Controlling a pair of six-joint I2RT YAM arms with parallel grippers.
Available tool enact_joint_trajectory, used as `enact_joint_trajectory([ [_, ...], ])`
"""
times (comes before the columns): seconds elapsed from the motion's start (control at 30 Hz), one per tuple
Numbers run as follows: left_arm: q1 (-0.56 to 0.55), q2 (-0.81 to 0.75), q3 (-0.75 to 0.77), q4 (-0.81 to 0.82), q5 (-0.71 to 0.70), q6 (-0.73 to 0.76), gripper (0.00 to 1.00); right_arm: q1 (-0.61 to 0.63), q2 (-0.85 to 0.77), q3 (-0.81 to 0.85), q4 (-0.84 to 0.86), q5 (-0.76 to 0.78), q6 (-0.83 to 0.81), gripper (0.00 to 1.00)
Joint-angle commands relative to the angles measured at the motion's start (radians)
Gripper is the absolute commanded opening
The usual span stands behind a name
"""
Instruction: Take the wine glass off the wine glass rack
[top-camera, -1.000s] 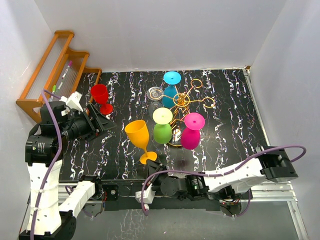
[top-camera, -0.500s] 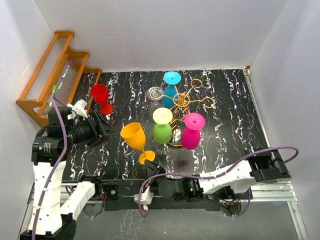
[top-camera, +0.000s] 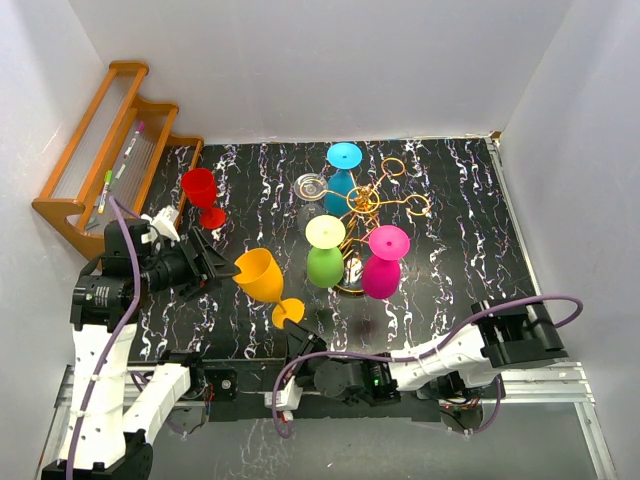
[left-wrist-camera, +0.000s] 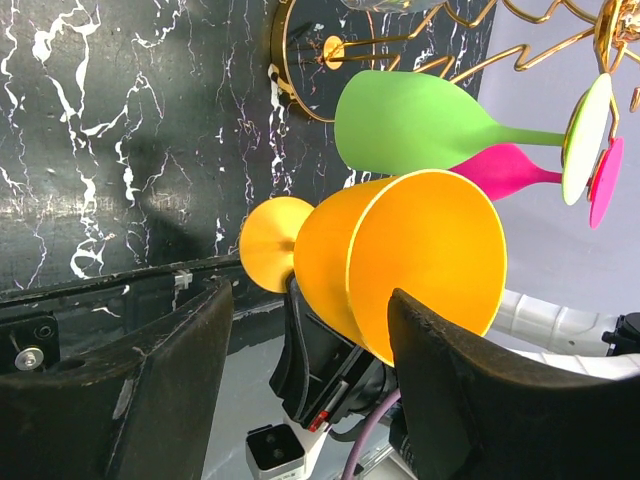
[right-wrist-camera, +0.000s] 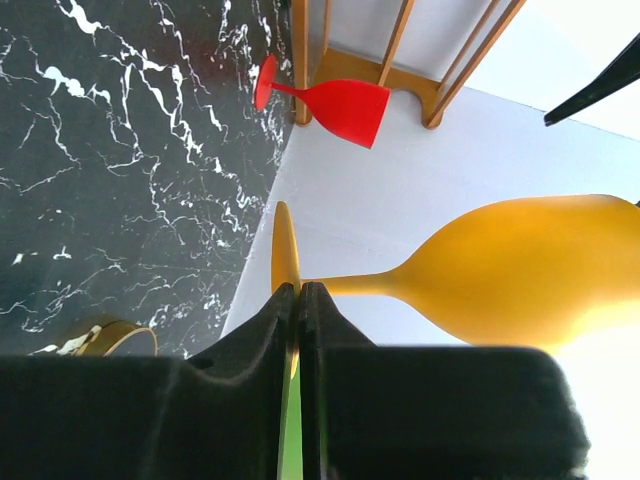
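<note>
While your right fingers (right-wrist-camera: 250, 345) are pinching flat together on the thin edge of the foot (right-wrist-camera: 283, 245) of the orange wine glass (left-wrist-camera: 420, 250), your left fingers (left-wrist-camera: 150, 390) are standing wide apart with only one side of the bowl's rim lying between them. I cannot tell whether either one is touching it. The glass is hanging tilted in the air above the worktop (top-camera: 450, 240), already off the wine glass rack (top-camera: 362, 203), which is standing near, beyond the bowl as seen from your left fingers.

You are handling what looks like moulded plastic: light, stiff and unlikely to shatter, but smooth and probably slippery. That edge pinch is working against a long lever, so I am expecting the bowl to swing or twist loose if you are moving quickly. The safer hold is looking like the widest part of the bowl, taken across by the open left fingers, or the stem (right-wrist-camera: 350, 285) just beneath it.

Past the bowl, a green glass (left-wrist-camera: 410, 120) and a pink glass (left-wrist-camera: 500, 170) are hanging upside down from the rack, close enough to be knocked. A red glass (right-wrist-camera: 340, 105) is sitting off to one side of your left fingers.
</note>
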Motion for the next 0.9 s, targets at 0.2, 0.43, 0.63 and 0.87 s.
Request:
enact_joint_trajectory([
  [0.2, -0.006, -0.02, -0.041, 0.022, 0.023, -0.013, 0.62, 0.393, 0.032, -0.027, 0.268, 0.0, -0.157, 0.09],
  [0.43, -0.006, -0.032, -0.079, 0.036, 0.031, -0.009, 0.5, 0.397, 0.053, -0.021, 0.33, -0.008, -0.201, 0.08],
  [0.63, -0.006, -0.04, -0.092, 0.03, 0.017, 0.0, 0.0, 0.397, 0.053, -0.02, 0.328, 0.01, -0.182, 0.12],
  [0.87, -0.006, -0.003, 0.038, -0.033, -0.149, 0.036, 0.0, 0.397, 0.043, -0.013, 0.206, 0.048, -0.068, 0.59],
])
